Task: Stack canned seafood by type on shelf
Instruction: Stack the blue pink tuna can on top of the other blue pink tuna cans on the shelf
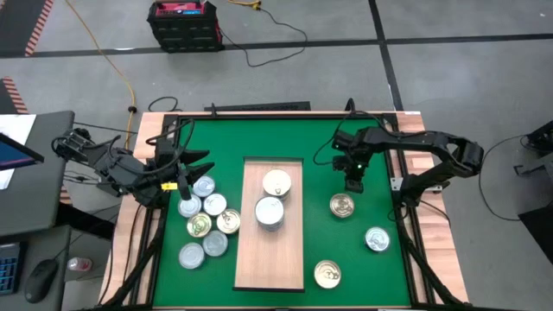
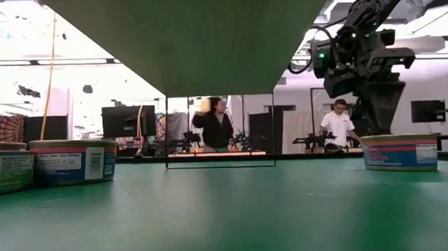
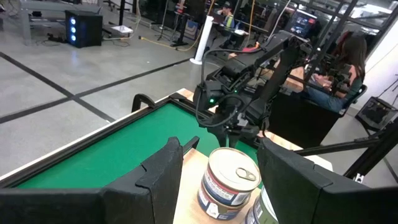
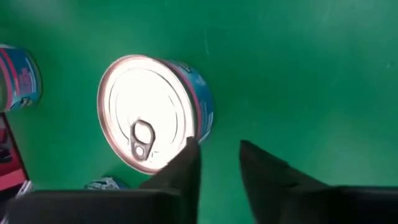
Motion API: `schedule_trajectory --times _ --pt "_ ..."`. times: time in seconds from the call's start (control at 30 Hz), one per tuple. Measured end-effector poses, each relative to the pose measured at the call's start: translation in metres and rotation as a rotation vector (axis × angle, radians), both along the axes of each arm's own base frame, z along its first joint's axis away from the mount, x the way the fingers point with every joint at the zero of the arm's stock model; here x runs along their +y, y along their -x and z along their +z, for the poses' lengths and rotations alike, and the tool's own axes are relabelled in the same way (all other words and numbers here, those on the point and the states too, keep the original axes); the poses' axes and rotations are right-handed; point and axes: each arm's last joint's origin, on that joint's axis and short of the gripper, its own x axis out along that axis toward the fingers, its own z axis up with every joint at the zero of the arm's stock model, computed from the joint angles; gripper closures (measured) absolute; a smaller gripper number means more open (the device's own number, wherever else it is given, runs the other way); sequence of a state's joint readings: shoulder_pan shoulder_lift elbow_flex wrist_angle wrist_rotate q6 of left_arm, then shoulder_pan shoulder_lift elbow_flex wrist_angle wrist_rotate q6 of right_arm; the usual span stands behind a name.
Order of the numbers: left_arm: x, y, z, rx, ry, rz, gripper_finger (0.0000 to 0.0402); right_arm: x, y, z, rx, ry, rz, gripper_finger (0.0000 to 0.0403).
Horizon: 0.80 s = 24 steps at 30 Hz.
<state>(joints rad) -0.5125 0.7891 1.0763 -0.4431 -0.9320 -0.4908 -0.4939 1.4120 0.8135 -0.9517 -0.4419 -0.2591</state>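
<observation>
My right gripper point(image 1: 354, 184), fingers slightly apart and empty at the high view's right centre, should spread wider and straddle the gold-topped can point(image 1: 342, 206) squarely.

A green mat point(image 1: 346, 250) covers the bench; a red-topped black crate point(image 1: 183, 24) sits on the floor at eleven o'clock.

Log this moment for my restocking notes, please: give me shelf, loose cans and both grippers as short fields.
shelf: two stacks of cans on its far half
cans left of shelf: cluster of seven on the mat
cans right of shelf: three, spread apart
left gripper: open, over the cluster
right gripper: parted, empty, above the mat
</observation>
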Motion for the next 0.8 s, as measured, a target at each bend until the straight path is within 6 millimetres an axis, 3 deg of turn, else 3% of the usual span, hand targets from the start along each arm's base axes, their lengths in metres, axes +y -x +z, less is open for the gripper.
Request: schedule_trajectory --times 0.1,0.2,0.57,0.8 --pt "0.001 0.0 0.0 -0.004 0.008 0.008 0.0203 0.0 0.0 0.0 -0.017 0.01 0.033 0.0222" --pt "0.002 -0.001 0.0 -0.011 0.025 0.018 0.0203 -0.002 0.0 0.0 -0.03 0.011 0.032 0.0211" --pt "0.003 -0.001 0.0 -0.012 0.026 0.028 0.0203 0.009 0.003 -0.015 -0.017 -0.025 0.041 0.0294" --pt "0.003 -0.001 0.0 -0.014 0.032 0.028 0.0203 0.01 0.003 -0.015 0.004 -0.019 0.018 0.0305"
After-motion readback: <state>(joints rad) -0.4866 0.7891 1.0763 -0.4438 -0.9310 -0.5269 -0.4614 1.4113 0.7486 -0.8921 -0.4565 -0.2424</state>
